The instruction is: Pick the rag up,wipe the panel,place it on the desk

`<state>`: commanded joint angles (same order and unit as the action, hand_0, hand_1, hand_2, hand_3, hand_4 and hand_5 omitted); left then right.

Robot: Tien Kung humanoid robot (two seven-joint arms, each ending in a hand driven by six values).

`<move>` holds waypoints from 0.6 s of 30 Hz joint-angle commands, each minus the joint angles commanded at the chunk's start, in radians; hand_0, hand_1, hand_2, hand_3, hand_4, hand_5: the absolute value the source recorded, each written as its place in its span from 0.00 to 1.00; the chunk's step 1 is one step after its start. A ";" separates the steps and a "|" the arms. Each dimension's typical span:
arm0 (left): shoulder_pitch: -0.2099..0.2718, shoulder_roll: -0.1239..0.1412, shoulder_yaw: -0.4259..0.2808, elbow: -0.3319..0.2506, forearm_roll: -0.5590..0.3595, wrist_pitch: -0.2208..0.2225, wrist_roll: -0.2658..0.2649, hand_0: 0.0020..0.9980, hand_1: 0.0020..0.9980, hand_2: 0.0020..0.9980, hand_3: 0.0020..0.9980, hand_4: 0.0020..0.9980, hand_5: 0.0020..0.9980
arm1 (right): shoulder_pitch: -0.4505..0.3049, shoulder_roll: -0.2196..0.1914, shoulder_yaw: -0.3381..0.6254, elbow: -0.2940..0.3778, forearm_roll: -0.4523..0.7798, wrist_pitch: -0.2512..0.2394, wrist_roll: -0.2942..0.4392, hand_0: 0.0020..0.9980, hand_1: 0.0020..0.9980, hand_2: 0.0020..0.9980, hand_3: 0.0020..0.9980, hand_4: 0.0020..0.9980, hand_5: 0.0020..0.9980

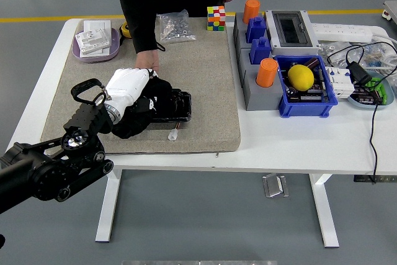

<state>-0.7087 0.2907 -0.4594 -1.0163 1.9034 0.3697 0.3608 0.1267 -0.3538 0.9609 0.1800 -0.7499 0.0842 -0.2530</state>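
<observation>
My left hand (128, 86), white with a black arm, lies curled on the black rag (135, 120) at the left of the grey mat (211, 85). The rag is bunched under the hand and covers the left part of a flat black panel (177, 106), whose right end shows. At the far side stands a person in black, one hand (147, 60) resting on the mat just behind my hand.
A small white piece (173, 133) lies on the mat in front of the panel. A bag of screws (173, 25) and a colour cube (216, 17) sit at the mat's back edge. Grey and blue bins (305, 94) with orange cylinders stand to the right, a purple dish (95, 38) at the back left.
</observation>
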 joint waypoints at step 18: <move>0.043 0.045 -0.077 0.029 0.030 0.018 -0.002 0.23 0.27 0.50 0.32 0.18 0.00 | -0.007 0.000 0.005 0.000 0.001 0.000 0.000 0.72 0.63 0.68 0.59 0.98 0.55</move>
<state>-0.6656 0.3357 -0.5359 -0.9872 1.9339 0.3874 0.3592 0.1195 -0.3536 0.9663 0.1800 -0.7489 0.0839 -0.2531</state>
